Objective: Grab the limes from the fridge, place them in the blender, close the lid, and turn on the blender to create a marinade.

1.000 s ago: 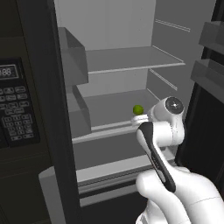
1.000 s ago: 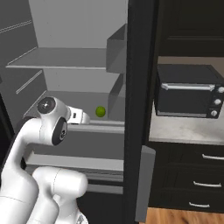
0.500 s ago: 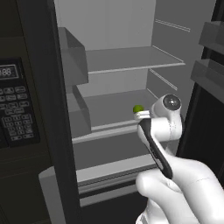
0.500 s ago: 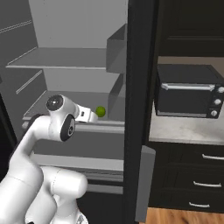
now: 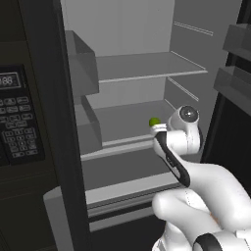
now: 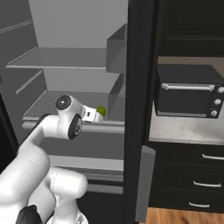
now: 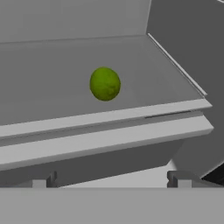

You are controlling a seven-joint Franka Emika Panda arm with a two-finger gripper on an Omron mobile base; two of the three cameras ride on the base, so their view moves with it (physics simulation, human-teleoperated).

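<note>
One lime (image 7: 105,83) counted, sitting on the middle shelf (image 5: 122,125) of the open fridge (image 5: 132,29). Shelves counted inside: two flat ones fully seen, upper (image 5: 142,66) and middle, plus a lower ledge below them. Bins along the fridge's left wall in the left base view: two, stacked. Door bins at the right edge of that view: two. One microwave keypad (image 5: 17,127) to the left of the fridge; one black oven (image 6: 188,92) on the counter to its right in the right base view.

Change since half a second ago: the arm has reached further into the fridge. Its wrist now stands higher and closer to the middle shelf's front edge, and the hand nearly covers the lime in the left base view, where only the fruit's top shows. The lime itself has not moved.

Pincer (image 7: 111,177): tips spread wide, holding nothing. It sits just in front of the shelf's front lip, slightly above shelf level. The lime lies beyond the lip, further into the fridge, slightly left of the midline between the two tips in the hand view, apart from both. In the right base view the lime shows just past the end of the hand (image 6: 92,114).
</note>
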